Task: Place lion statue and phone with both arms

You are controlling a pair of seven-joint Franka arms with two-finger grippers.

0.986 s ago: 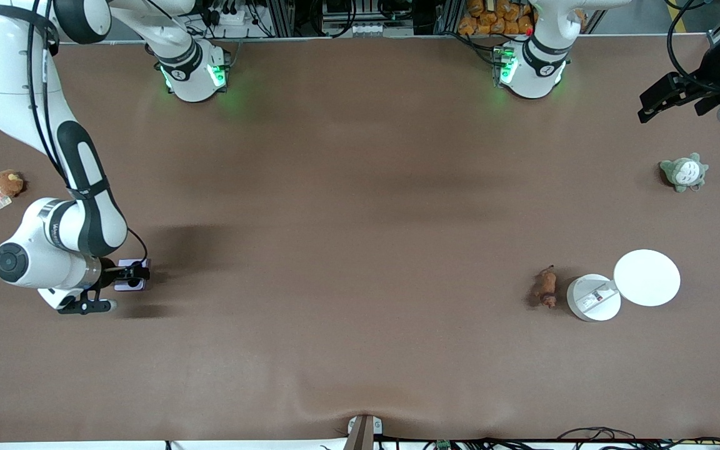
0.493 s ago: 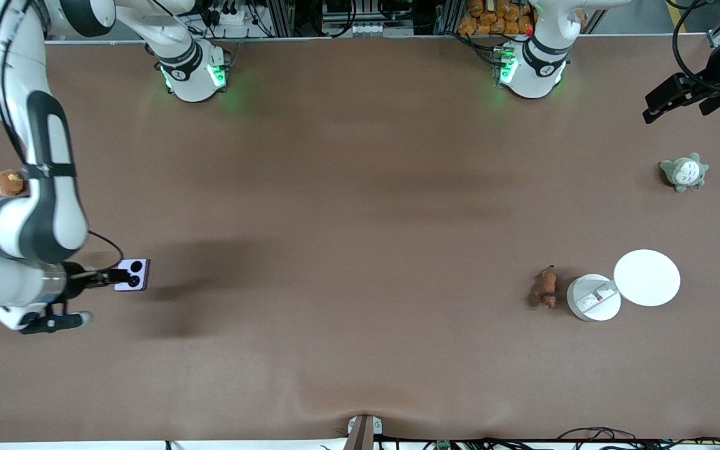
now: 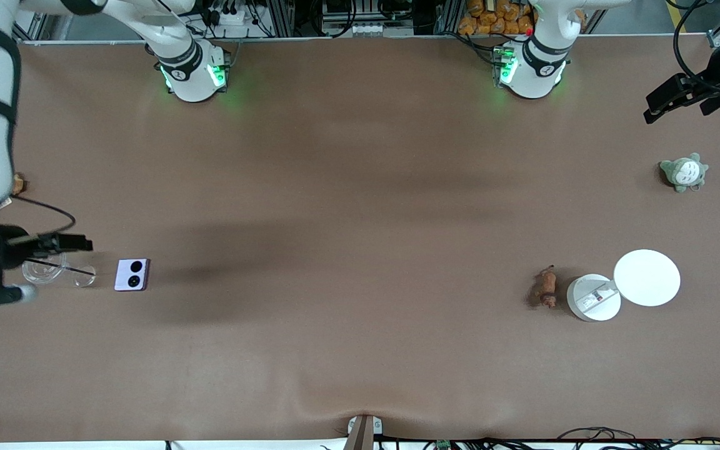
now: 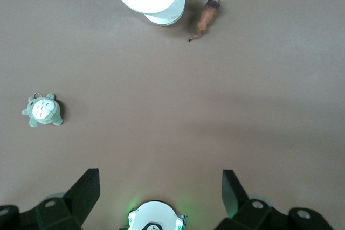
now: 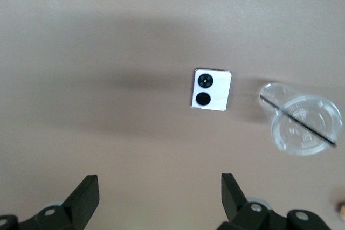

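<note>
1. The brown table [image 3: 360,350] fills the front view, with both arm bases along its top edge.
2. The right arm comes in at its own end of the table. The right gripper [image 3: 63,242] hangs in the air over a clear plastic cup [image 3: 44,270] that stands upright. In the right wrist view the two fingers [image 5: 86,195] are spread wide with nothing between them.
3. The left arm waits at its own end of the table. The left gripper [image 3: 672,100] is up in the air over the table's edge there. The left wrist view shows its fingers [image 4: 86,189] spread apart and empty.
4. A large white disc [image 3: 647,277] is held up above the table toward the left arm's end. Its rim overlaps a smaller white round base [image 3: 592,299] that sits a little nearer the front camera.
5. A grey-white plush toy [image 3: 684,172] lies farther from the front camera than the disc, well apart from it.
6. The phone [image 3: 132,274] lies flat on the table with its two black circles facing up, just beside the plastic cup and free of the gripper. It also shows in the right wrist view [image 5: 212,89].
7. The lion statue [image 3: 545,287] lies on the table just beside the small round base, on the side toward the table's middle. Its thin tail shows in the left wrist view [image 4: 206,16].
8. A brown plush toy [image 3: 18,184] peeks out from under the right arm, mostly hidden.
</note>
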